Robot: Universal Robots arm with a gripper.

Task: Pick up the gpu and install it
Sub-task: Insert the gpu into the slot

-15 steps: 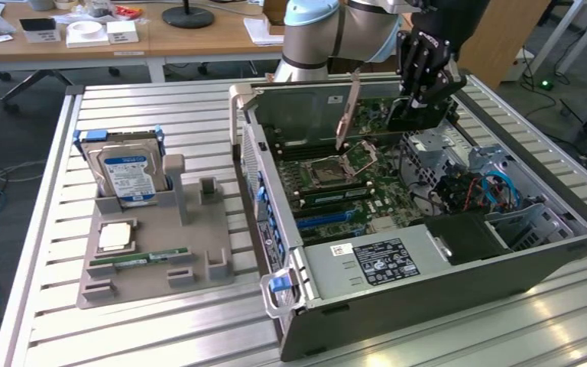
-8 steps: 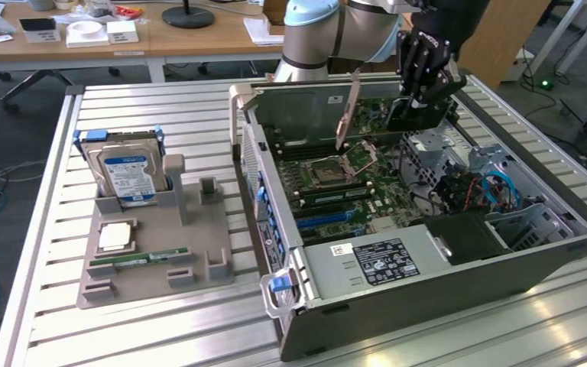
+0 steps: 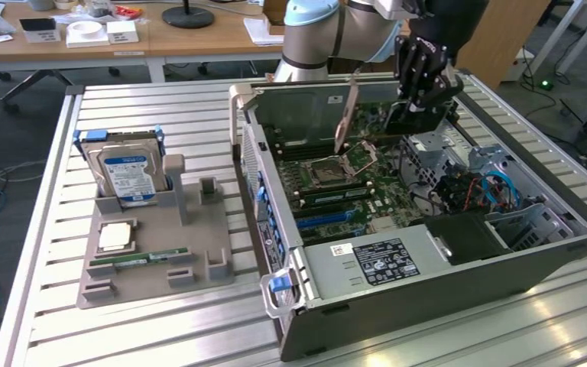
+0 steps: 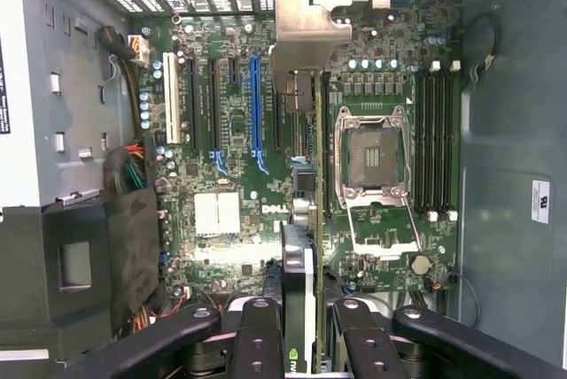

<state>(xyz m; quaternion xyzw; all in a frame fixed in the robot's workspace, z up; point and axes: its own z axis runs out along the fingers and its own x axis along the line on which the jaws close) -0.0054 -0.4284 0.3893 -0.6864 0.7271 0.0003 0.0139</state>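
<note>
Above the motherboard [image 4: 239, 220] in the open case [image 3: 426, 275], the end effector [image 3: 416, 115] is clenched on the gpu [image 4: 301, 282], held edge-down. Any skew against the slots [image 4: 256, 104] could, I'd say, jam the card or bend its bracket [image 4: 306, 25].

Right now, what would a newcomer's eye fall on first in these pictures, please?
The open case stands on the slatted table. Inside it, the gripper holds the gpu edge-down over the motherboard. At the exterior view's left, a grey tray carries a hard drive.
</note>
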